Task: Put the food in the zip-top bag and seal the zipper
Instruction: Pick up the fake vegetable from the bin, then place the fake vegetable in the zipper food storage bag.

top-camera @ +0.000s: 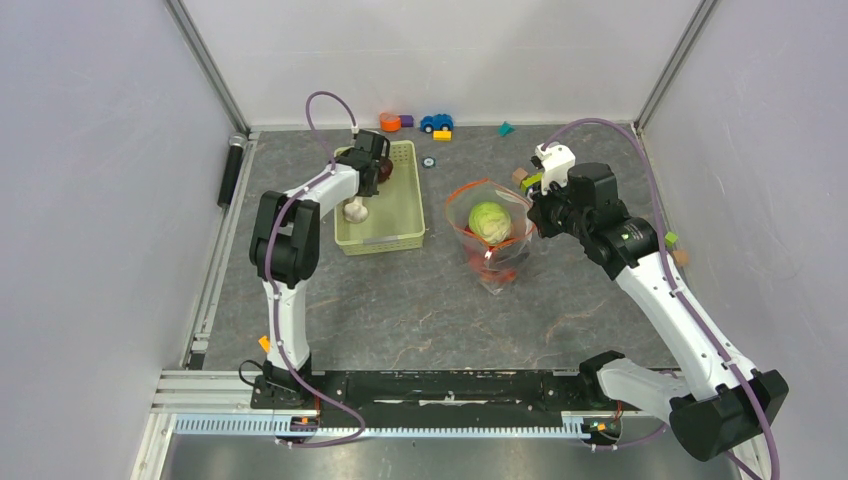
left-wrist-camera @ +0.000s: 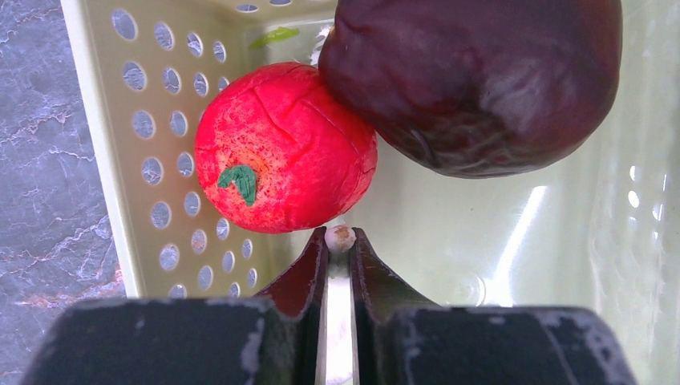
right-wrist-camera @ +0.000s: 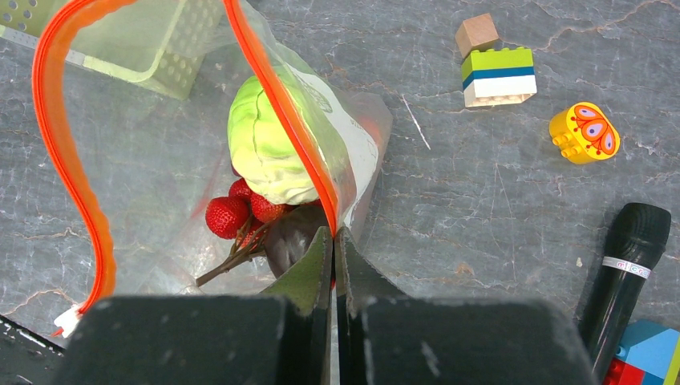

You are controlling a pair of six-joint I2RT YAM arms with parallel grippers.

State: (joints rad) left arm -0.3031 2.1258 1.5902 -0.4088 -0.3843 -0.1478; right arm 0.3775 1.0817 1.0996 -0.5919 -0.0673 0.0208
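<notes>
I'm in the middle of loading, not sealing. My right pincer is clenched on the near edge of the bag, right where the orange zipper strip runs into my fingertips, and it holds the mouth up in a wide loop above the counter. Inside the bag lie the cabbage and, under it, some strawberries with something dark that I can't make out. My left pincer is down in the pale green basket, well apart from the bag. Its jaws are drawn almost together on a small pale nub at the very tips. Whether that nub belongs to a piece of food I cannot tell. Just beyond it sit the red fruit and a dark purple piece, touching each other and both outside my grip. I judge the bag partly filled, with at least these two left to move. Next, I'd need a grip that truly carries a piece, lifted clear of the basket wall and across to the open mouth, while my right side keeps that edge high. A pinch this narrow could slip.
</notes>
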